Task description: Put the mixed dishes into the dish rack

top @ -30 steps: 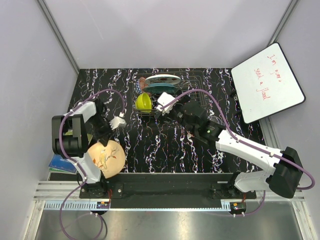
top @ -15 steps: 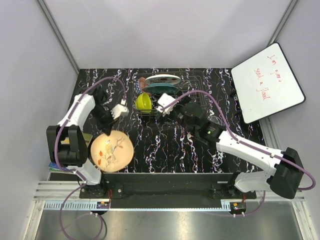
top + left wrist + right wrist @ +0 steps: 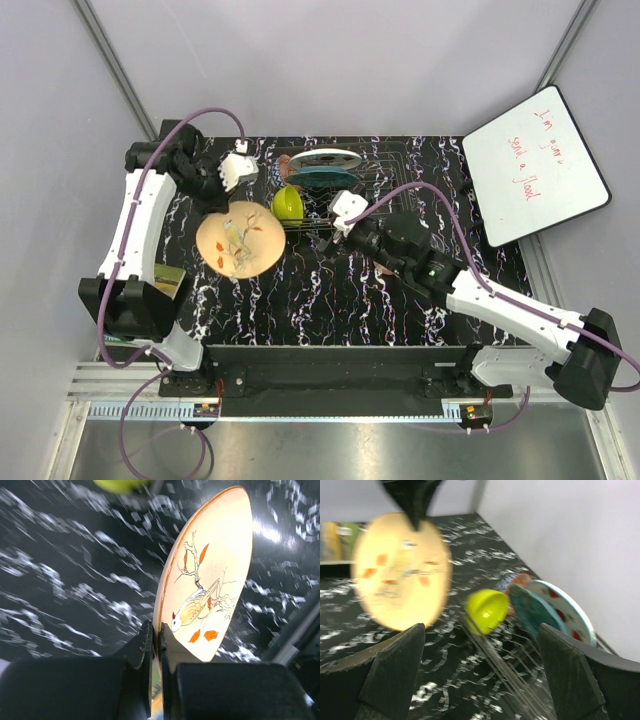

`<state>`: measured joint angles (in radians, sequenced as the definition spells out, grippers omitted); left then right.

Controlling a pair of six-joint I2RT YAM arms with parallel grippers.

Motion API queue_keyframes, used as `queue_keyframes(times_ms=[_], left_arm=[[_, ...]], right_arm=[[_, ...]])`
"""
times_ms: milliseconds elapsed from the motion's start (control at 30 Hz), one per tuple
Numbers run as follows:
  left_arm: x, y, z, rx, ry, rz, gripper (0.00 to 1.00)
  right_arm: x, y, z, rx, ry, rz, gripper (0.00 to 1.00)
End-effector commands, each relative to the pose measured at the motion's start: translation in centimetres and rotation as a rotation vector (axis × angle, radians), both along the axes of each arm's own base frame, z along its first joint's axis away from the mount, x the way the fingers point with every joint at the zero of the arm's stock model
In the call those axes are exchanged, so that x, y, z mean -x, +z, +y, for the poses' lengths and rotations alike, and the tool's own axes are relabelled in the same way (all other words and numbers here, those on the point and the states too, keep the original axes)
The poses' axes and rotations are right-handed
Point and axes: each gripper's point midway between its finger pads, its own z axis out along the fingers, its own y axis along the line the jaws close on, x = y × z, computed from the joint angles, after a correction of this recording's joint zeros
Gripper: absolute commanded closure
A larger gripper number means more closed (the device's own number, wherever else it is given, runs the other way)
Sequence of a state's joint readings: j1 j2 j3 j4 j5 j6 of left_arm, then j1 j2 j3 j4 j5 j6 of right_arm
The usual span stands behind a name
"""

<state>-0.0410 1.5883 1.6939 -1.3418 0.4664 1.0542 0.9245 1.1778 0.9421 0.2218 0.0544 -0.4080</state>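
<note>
My left gripper (image 3: 212,200) (image 3: 156,630) is shut on the rim of the peach floral plate (image 3: 240,240) (image 3: 210,580) and holds it tilted above the table, just left of the dish rack (image 3: 390,170). The lime-yellow bowl (image 3: 288,203) (image 3: 487,610) sits at the rack's left end. Behind it, on edge, stand the teal plate (image 3: 325,177) (image 3: 532,610) and the white plate with red slices (image 3: 322,158) (image 3: 565,610). A red patterned bowl (image 3: 517,580) peeks out behind the lime one. My right gripper (image 3: 328,228) (image 3: 481,630) hangs open and empty at the rack's front-left corner.
A white board with red writing (image 3: 535,165) leans at the back right. A blue-green book (image 3: 118,342) lies by the left arm's base. Grey walls close the table on three sides. The rack's thin wires (image 3: 520,680) run just under my right fingers.
The left arm has lifted the peach plate from the front left and carried it back and right toward the rack. The right gripper has backed slightly away from the rack, still open.
</note>
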Motion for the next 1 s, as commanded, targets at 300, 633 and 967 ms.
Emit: queue_keyframes(times_ms=[300, 633, 967], left_arm=[[6.4, 8.0, -8.4, 0.093, -0.294, -0.095, 1.00], [7.0, 9.4, -12.0, 0.106, -0.396, -0.124, 1.00], [7.7, 9.6, -13.0, 0.114, -0.407, -0.125, 1.00]], right_arm=[[4.3, 2.9, 4.2, -0.090, 0.322, 0.011, 0.00], [3.3, 1.0, 3.5, -0.082, 0.284, 0.043, 0.00], [0.4, -0.8, 2.7, -0.127, 0.230, 0.094, 0.01]])
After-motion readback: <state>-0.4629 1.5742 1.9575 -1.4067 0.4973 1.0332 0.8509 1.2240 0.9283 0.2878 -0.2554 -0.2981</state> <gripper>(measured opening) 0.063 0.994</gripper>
